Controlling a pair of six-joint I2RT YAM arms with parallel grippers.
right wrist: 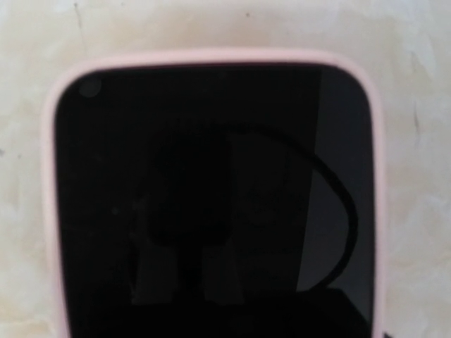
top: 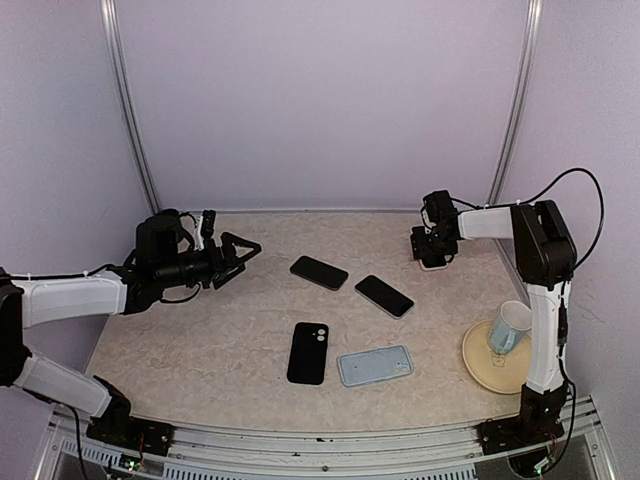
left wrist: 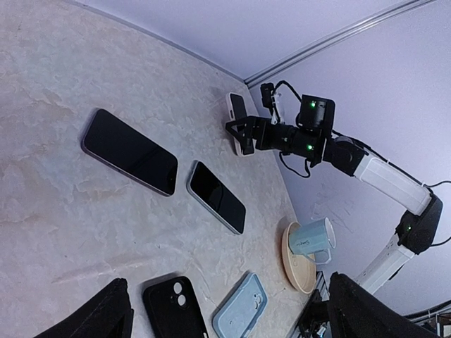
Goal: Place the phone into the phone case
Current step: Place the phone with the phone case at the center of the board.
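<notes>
Right fingers [left wrist: 238, 127] are low over the far right corner of the marbled beige tabletop [top: 200, 340], looking spread from across the table, though I can't tell if they pinch anything or just straddle it. Directly beneath sits the black-screened phone [right wrist: 211, 197], face up. The soft pink phone case [right wrist: 211, 56] hugs its top edge and runs down both sides, so it looks seated! The bottom end is out of frame, mind, so a last corner may need a press before letting go.

Left fingers [left wrist: 106, 317] hang wide apart with nothing between them, raised over the left side, well apart from the action.

Out in the middle lie two more dark glossy phones, one further back [top: 319, 272] and one to its right [top: 384, 296], both bare and face up. Nearer the arms are a black slab with twin camera lenses [top: 308, 352] and a light blue case [top: 375, 365] just beside it; whether that one is empty I can't say.

Room is tight at the pink case, with the tabletop's back edge and the wall close behind. The pale mug [top: 510, 325] on its cream plate [top: 480, 375] sits near the right arm, so my guess is the easy way out is straight up
</notes>
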